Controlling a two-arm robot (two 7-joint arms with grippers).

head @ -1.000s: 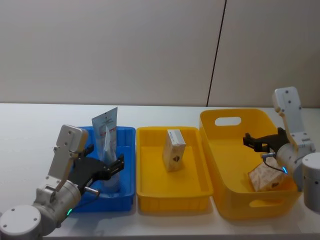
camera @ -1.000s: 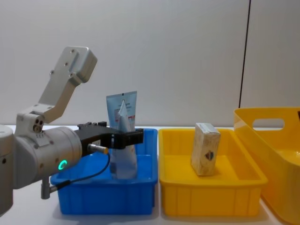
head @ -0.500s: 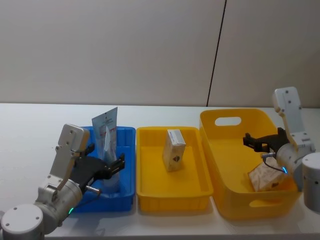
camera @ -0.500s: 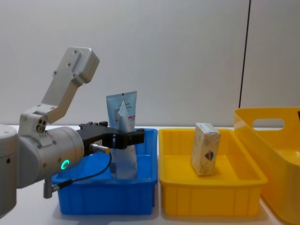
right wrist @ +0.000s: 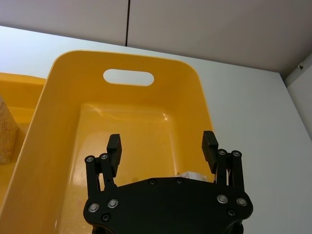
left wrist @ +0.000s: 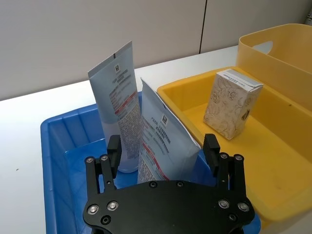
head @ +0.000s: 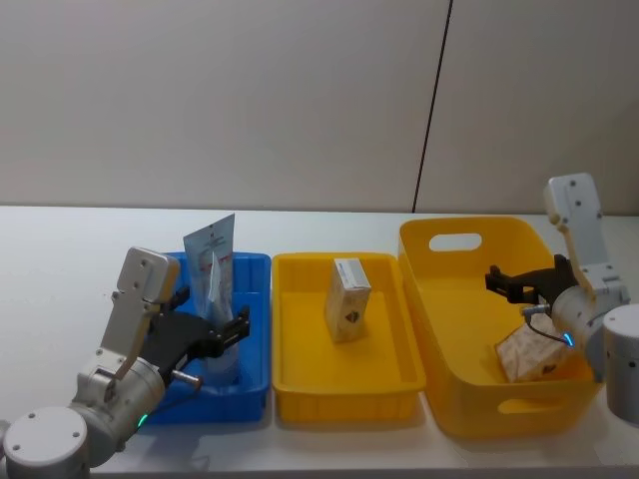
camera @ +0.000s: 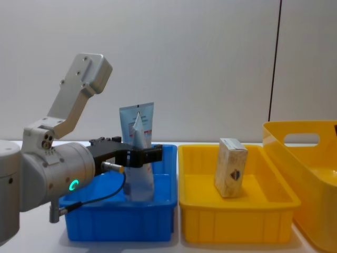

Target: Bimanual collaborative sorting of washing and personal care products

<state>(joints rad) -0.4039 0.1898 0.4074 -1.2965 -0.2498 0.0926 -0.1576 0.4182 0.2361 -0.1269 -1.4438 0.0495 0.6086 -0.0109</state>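
Closing the left gripper [left wrist: 162, 146] on the front tube [left wrist: 163, 131] is, we think, the job right now, and we want to do it gently. The front tube stands in the blue tray [left wrist: 53, 146], right between the jaws. The jaws are wide open, one on each side, and they do not touch it. The back tube [left wrist: 119, 92] stands just behind it in the same tray. We cannot tell if the two tubes touch. Both tubes stand on their small ends, so we guess a little bump can tip them over. So we close the jaws slowly on the front tube. We do not swing to the side. We also watch the low wall of the blue tray so the gripper does not catch on it. One box [left wrist: 231, 109] stands in the yellow tray [left wrist: 273, 161] next door, well away from the left gripper. The right gripper [right wrist: 162, 142] hangs over the big yellow basket [right wrist: 63, 97] on the table [head: 60, 249], and its jaws are wide open with nothing in them. Another box [head: 529, 357] lies at the bottom of that basket, so we think it needs sorting next. For that, we go down slowly and close on its flat sides.
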